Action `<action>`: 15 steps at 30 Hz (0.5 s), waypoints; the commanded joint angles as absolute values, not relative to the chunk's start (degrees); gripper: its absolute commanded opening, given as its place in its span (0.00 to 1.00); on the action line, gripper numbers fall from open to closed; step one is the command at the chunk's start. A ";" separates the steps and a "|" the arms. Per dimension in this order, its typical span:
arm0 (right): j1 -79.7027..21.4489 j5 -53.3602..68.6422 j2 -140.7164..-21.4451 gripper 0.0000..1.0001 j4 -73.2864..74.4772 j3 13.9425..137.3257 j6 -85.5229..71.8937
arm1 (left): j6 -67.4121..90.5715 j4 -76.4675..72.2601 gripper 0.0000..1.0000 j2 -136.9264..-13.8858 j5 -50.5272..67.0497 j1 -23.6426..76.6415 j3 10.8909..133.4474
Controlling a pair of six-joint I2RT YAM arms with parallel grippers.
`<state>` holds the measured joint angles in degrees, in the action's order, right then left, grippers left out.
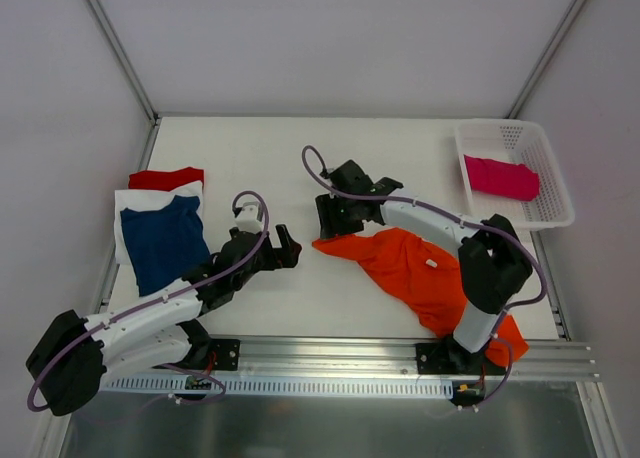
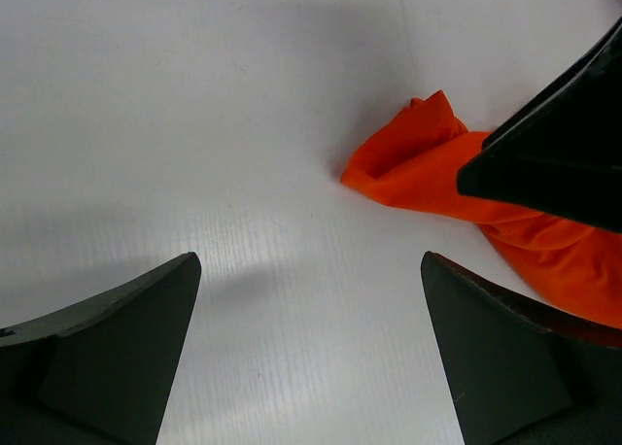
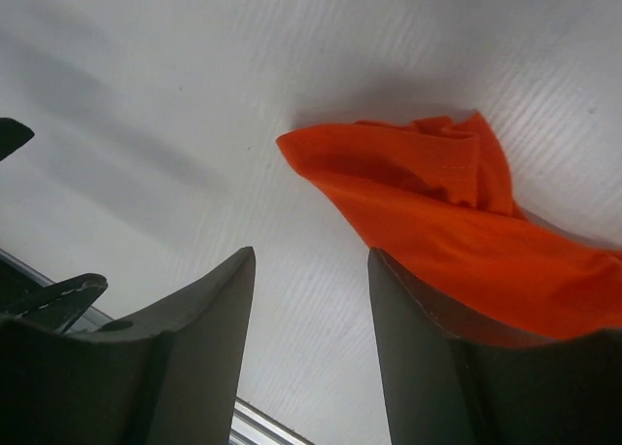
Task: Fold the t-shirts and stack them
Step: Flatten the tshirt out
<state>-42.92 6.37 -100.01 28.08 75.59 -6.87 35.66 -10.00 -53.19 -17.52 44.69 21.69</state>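
The crumpled orange t-shirt (image 1: 420, 268) lies on the table (image 1: 270, 158) (its near end hidden under the right arm (image 1: 485, 273)), its pointed tip just beside the right gripper (image 3: 311, 256), whose jaws stand apart on nothing, and farther left of it the left gripper (image 2: 309, 260) gapes wide, empty.

Filling the middle of the top view, a flat white table (image 1: 300, 158), faintly ribbed when seen close. Toward the upper right, set slightly askew, a white plastic mesh basket (image 1: 558, 178). Along the lower edge, a silver slotted rail (image 1: 330, 350). Slanting in from the upper corners, two grey metal posts (image 1: 117, 48) against pale walls (image 1: 330, 38).
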 commanded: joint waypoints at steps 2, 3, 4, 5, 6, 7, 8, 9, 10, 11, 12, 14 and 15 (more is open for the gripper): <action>-45.26 5.89 -101.33 0.53 25.66 77.61 -8.44 | 36.56 -10.37 0.99 -53.88 -19.07 45.17 21.80; -45.35 5.98 -101.69 0.53 25.49 77.69 -8.61 | 36.56 -10.55 0.99 -53.96 -18.72 45.09 21.88; -45.61 6.15 -102.21 0.53 25.14 77.70 -8.70 | 36.56 -10.63 0.99 -54.05 -18.55 45.09 21.97; -45.70 6.33 -103.17 0.53 24.96 77.78 -8.88 | 36.56 -10.63 0.99 -54.23 -18.37 45.17 21.97; -45.88 6.42 -103.88 0.53 24.53 77.78 -9.05 | 36.65 -10.63 0.99 -54.23 -18.11 45.18 21.89; -46.14 6.85 -104.32 0.53 24.17 78.04 -9.14 | 36.56 -10.72 0.99 -54.14 -17.93 45.09 21.80; -46.23 6.94 -105.63 0.53 23.91 78.48 -9.31 | 36.56 -10.72 0.99 -53.97 -17.84 45.09 21.62; -46.40 7.38 -106.43 0.53 23.82 78.83 -9.32 | 36.56 -10.64 0.99 -53.70 -17.84 45.17 21.45; -46.49 7.47 -107.04 0.53 23.82 79.27 -9.32 | 36.48 -10.63 0.99 -53.18 -17.84 45.09 21.10; -46.58 7.64 -108.36 0.53 23.73 79.54 -9.23 | 36.30 -10.63 0.99 -52.74 -17.93 45.17 20.83; -46.67 7.82 -108.98 0.53 23.64 80.41 -9.05 | 36.12 -10.63 0.99 -52.30 -17.93 45.18 20.66; -46.84 8.00 -110.74 0.53 23.73 81.38 -8.97 | 35.60 -10.72 0.99 -50.98 -18.10 45.09 20.04; -46.76 8.35 -111.26 0.53 23.73 82.43 -8.88 | 35.42 -10.72 0.99 -50.54 -18.19 45.09 19.87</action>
<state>-46.28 6.90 -110.10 25.17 78.52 -8.38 35.79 -10.00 -52.66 -17.50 44.69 20.86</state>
